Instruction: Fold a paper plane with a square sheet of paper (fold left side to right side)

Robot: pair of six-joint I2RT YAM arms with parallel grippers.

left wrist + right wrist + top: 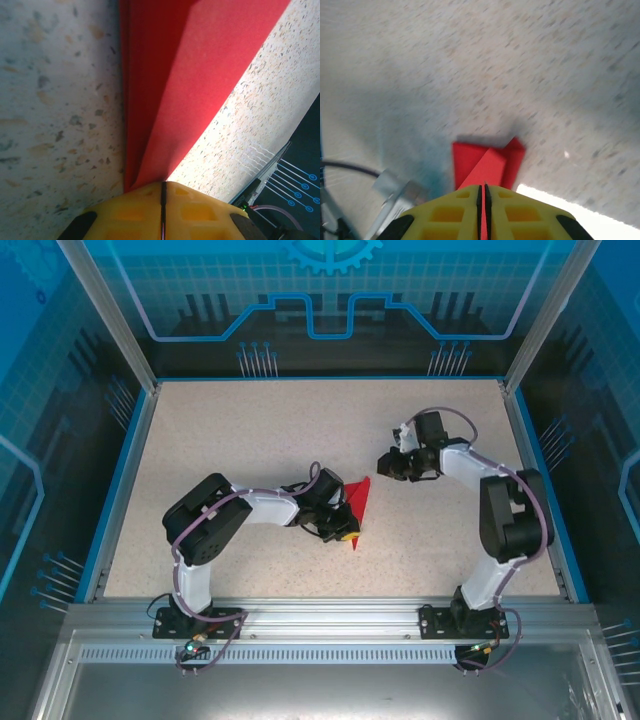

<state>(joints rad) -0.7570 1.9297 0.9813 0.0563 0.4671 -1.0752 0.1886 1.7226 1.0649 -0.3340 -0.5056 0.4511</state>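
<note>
The square sheet of paper [360, 502] is bright red and folded into a narrow pointed shape at the table's middle. My left gripper [345, 530] is shut, with its yellow tips at the paper's left edge. In the left wrist view the paper [190, 75] runs straight out from the closed tips of the left gripper [163, 184]. My right gripper [384, 470] hangs by the paper's far right corner. In the blurred right wrist view a lighter flap of the paper [470, 160] lies beneath the right gripper [483, 187], and a red strip shows between its almost closed pads.
The speckled table [250, 430] has a blue raised border [120, 480] and a metal rail along the near edge [330, 612]. Both arm bases stand on that rail. Open tabletop lies to the left and beyond the paper.
</note>
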